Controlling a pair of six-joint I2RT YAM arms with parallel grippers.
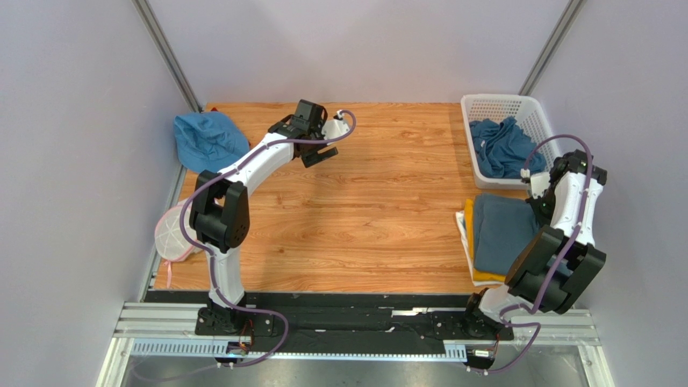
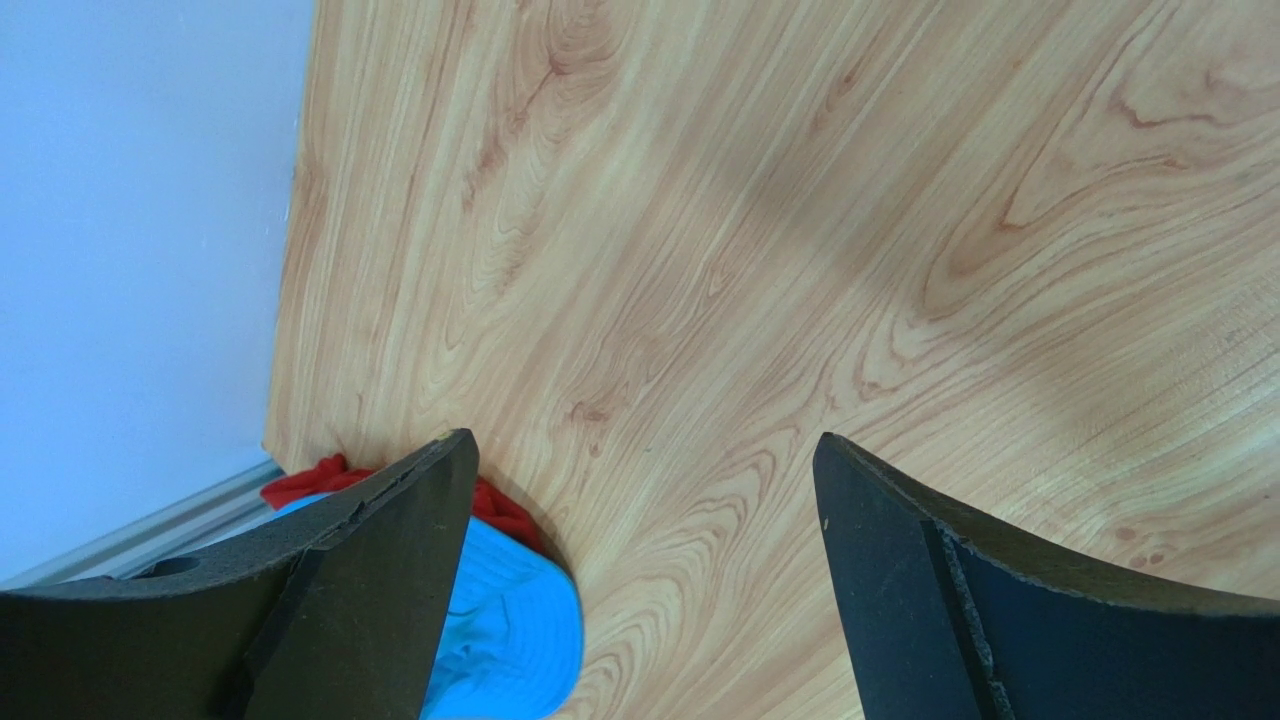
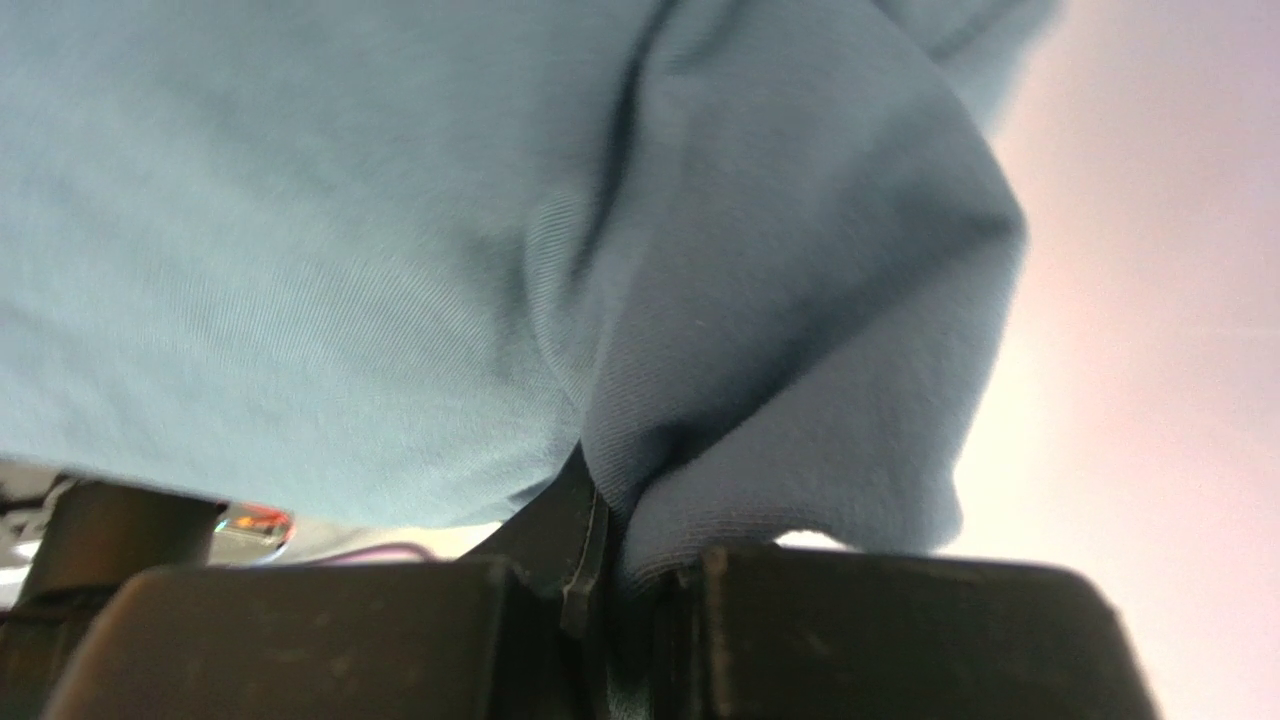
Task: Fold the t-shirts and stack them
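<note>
Right gripper (image 3: pixel 601 585) pinched tight on a slate-blue t-shirt (image 3: pixel 451 270) on top of the stack (image 1: pixel 497 230), left gripper (image 2: pixel 639 585) wide open and empty; I reckon next is letting it go there.

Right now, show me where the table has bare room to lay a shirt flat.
Free: the wide wooden middle of the table, between the open left gripper and the folded stack. Crowded: the right edge, with stack and basket; the left edge, with blue hat and pink-and-white cap.
</note>
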